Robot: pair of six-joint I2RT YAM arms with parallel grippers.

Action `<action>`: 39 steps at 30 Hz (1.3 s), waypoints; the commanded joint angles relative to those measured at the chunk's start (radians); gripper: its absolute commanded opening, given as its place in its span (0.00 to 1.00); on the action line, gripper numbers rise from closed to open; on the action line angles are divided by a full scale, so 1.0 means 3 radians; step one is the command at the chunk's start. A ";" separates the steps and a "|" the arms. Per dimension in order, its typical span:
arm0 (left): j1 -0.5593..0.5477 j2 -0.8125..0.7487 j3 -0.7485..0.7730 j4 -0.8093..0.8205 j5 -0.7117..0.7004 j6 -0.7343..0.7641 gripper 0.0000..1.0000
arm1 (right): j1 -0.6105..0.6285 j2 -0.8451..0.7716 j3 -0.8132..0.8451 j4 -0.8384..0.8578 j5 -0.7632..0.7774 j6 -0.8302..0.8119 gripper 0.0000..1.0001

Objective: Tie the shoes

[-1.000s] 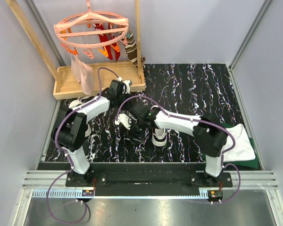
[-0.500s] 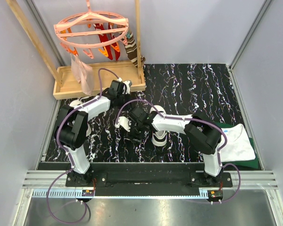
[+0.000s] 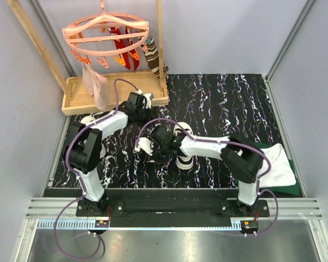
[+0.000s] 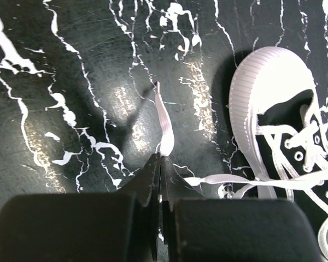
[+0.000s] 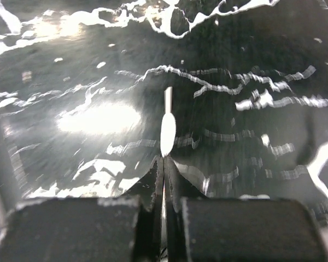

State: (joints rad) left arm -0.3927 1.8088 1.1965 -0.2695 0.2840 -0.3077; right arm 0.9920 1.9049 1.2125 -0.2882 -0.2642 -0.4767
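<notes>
Nearest my bases, at the near right corner of the bench [image 3: 235, 103], a folded white-and-green cloth [image 3: 279, 166] lies partly under my right elbow. A little farther in, the two black sneakers sit well apart, one around the middle of the bench and one at its left edge. The right-hand shoe [image 3: 183, 160] shows a white end beside my right forearm. The left-hand shoe [image 3: 142, 144] shows a white end beside my left arm. That arm hides much of it. My right gripper [image 5: 164, 160] hangs low over the marbled surface near the middle of the bench, fingers pressed together and pinching a lace tip [image 5: 168, 130] that pokes out past them. The wrist view is blurred, so I cannot tell which shoe that lace belongs to. Farther back, toward the far left corner, my left gripper [image 4: 160, 161] is likewise squeezed closed, nipping a white lace [image 4: 164, 120] that stands up beyond the fingertips. A strand runs from beside them to a sneaker's ribbed toe cap [image 4: 265, 82]. Just behind that gripper a wooden tray [image 3: 98, 103] fills the far left corner. A pink clip hanger [image 3: 106, 33] and a dark striped sock [image 3: 153, 54] hang above it.
</notes>
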 commanded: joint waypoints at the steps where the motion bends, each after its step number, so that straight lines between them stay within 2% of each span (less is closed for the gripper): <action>1: 0.0015 -0.0332 0.0108 0.0019 0.0224 0.0130 0.00 | -0.0004 -0.0759 0.0028 -0.0159 0.0057 0.0198 0.00; 8: 0.0010 -0.0793 -0.0076 -0.0140 0.0388 0.0580 0.00 | -0.0254 -0.1338 -0.0028 -0.0558 -0.0090 0.0412 0.00; 12: -0.0025 -0.0997 -0.0230 -0.0267 0.0459 0.0892 0.00 | -0.0804 -0.1533 0.0003 -0.0706 -0.0366 0.0642 0.00; 20: -0.0275 -0.1299 -0.0541 -0.0712 0.0868 0.1648 0.00 | -0.1378 -0.1891 -0.0242 -0.0987 -0.0592 0.0714 0.00; 26: -0.0460 -0.1320 -0.0690 -0.0830 0.0889 0.1782 0.00 | -0.1716 -0.1947 -0.0360 -0.1176 -0.0822 0.0740 0.00; 33: -0.0501 -0.1177 -0.0685 -0.0876 0.0930 0.1798 0.00 | -0.1814 -0.1820 -0.0457 -0.1100 -0.0817 0.0857 0.00; 37: -0.0496 -0.1100 -0.0528 -0.0952 0.0991 0.1874 0.36 | -0.1809 -0.1748 -0.0529 -0.0855 -0.0689 0.0955 0.00; 39: -0.0476 -0.1095 -0.0425 -0.1024 0.1027 0.1930 0.42 | -0.1814 -0.1727 -0.0539 -0.0844 -0.0674 0.0960 0.00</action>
State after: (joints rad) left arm -0.5373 1.4696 0.9913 -0.5529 0.5392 0.2291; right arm 0.4511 1.3727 1.0584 -0.6025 -0.4797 -0.2192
